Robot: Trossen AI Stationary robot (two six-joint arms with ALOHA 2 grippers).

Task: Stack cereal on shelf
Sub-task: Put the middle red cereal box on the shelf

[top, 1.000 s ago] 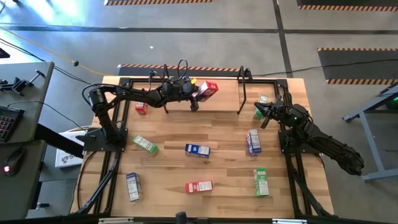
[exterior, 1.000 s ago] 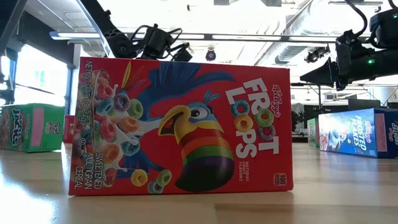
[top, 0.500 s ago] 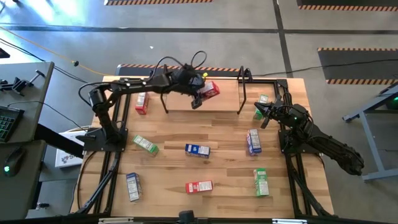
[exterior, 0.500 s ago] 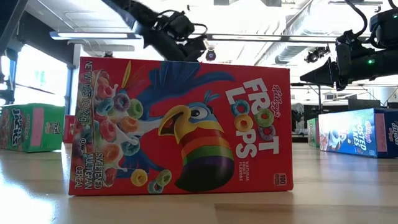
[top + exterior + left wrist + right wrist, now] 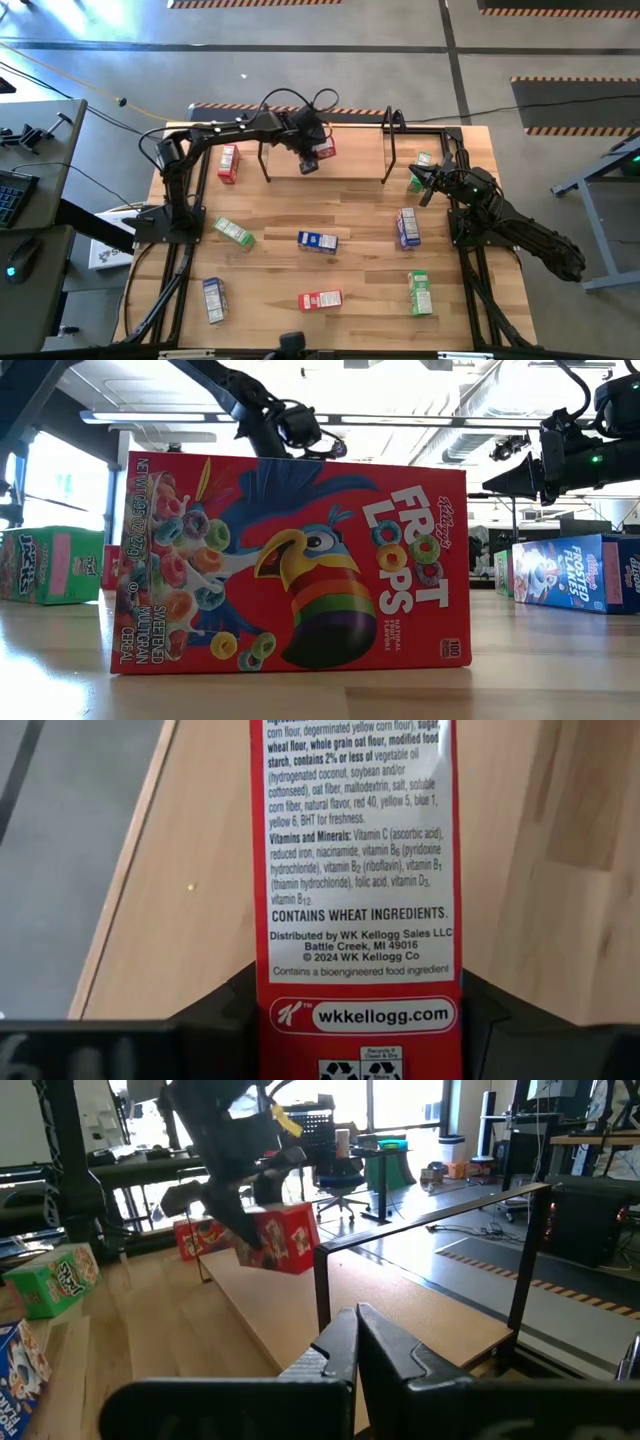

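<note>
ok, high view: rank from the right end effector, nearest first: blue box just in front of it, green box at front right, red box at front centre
1. Blue box, just in front of the right end effector.
2. Green box, front right.
3. Red box, front centre.

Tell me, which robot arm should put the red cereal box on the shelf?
The left. Its left gripper already holds the red box right over the shelf. The right gripper waits off the shelf's end, empty.

Low view: the red Froot Loops box (image 5: 288,563) fills the centre and hides most of the table behind it. Left wrist view: the held red box (image 5: 357,890) is cut off at two edges, hiding the left gripper's fingertips. High view: box lettering is illegible.
</note>
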